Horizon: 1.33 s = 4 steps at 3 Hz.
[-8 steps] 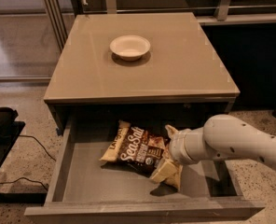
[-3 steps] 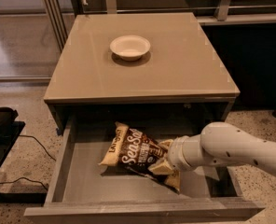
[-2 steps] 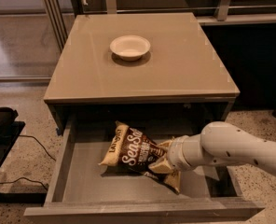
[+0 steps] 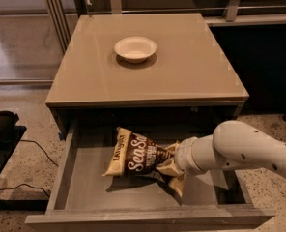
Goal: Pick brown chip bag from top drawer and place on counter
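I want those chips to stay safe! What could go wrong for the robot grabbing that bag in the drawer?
The claw is at the right end of the brown chip bag in the top drawer, so the bag might sag and slip. On the way up, it could catch the front edge of the counter. Set down carelessly, it might bump the bowl.

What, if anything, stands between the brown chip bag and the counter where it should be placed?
Nothing visible blocks the way. The claw is at the right end of the brown chip bag in the open top drawer. On the counter, a white bowl sits toward the back, left of centre.
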Each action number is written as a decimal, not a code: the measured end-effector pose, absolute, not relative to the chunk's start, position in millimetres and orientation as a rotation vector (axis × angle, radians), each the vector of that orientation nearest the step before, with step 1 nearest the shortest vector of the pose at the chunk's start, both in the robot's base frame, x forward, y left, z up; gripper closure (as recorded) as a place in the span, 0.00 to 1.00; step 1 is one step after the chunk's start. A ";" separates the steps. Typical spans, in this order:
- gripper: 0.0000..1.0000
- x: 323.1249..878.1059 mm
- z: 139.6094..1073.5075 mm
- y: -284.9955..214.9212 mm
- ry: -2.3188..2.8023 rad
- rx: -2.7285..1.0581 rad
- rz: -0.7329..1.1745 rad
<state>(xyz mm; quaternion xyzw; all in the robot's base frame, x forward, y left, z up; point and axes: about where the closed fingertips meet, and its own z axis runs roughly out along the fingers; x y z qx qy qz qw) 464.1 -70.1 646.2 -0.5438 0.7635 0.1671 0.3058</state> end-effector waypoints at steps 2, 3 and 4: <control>1.00 444.2 744.1 -93.8 1.850 -1.514 0.383; 1.00 445.9 799.1 -103.9 1.780 -1.560 0.314; 1.00 468.8 868.2 -124.7 1.757 -1.556 0.189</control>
